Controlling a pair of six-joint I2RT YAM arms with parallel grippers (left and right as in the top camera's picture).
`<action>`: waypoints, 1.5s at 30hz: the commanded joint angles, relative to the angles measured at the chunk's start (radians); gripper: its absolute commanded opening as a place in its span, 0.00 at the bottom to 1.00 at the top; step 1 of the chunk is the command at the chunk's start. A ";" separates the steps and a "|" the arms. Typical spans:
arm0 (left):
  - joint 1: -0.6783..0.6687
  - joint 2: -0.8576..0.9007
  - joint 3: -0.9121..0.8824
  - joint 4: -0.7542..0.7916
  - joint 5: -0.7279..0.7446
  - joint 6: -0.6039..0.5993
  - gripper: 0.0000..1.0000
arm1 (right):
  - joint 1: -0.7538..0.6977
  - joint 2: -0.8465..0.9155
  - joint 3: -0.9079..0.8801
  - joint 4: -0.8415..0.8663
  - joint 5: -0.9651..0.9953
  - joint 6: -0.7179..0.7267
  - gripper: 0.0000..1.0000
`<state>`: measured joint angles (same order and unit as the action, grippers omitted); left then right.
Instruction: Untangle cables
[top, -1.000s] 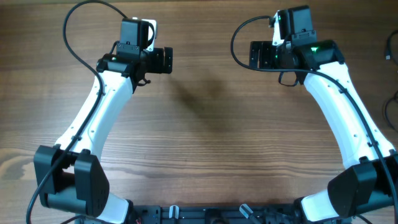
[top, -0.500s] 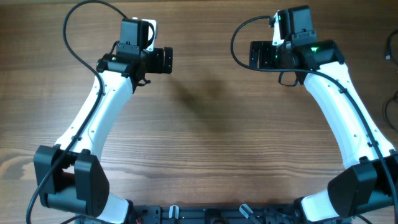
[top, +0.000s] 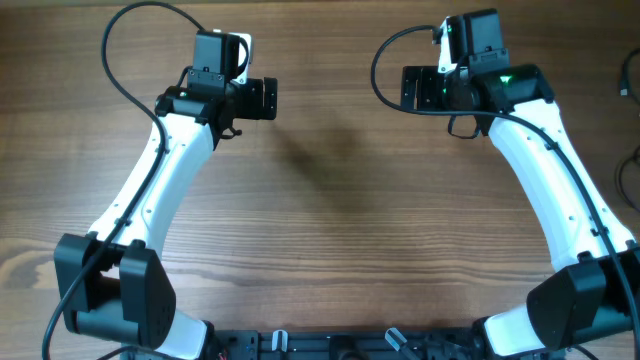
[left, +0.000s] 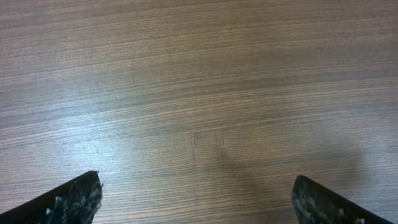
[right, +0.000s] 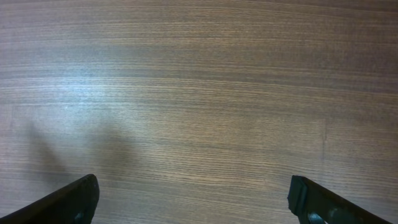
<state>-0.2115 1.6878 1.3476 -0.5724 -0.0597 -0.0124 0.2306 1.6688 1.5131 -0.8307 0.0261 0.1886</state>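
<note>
At the left, over the wooden table (top: 330, 220), the left gripper (top: 262, 97) hangs with jaws spread wide, holding nothing; facing it, the right gripper (top: 415, 87) is equally wide and empty; the cables (top: 628, 75), thin black loops, run along both arms.

Thin wire (top: 624, 78) at R edge of overhead: cut off, too small to ID. L fingers (left: 71, 200), R fingers (right: 69, 200): tips only, rest below frame.
</note>
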 joint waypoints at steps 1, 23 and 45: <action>-0.002 0.013 0.006 0.002 -0.013 0.012 1.00 | 0.002 0.011 -0.002 0.004 -0.013 0.005 1.00; 0.001 -0.206 -0.268 0.309 -0.035 -0.113 1.00 | 0.002 0.011 -0.002 0.004 -0.013 0.005 1.00; 0.046 -1.067 -1.101 0.668 -0.078 -0.213 1.00 | 0.002 0.011 -0.002 0.004 -0.013 0.005 1.00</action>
<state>-0.1776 0.7410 0.3225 0.0940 -0.0906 -0.1947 0.2306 1.6691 1.5127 -0.8291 0.0261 0.1890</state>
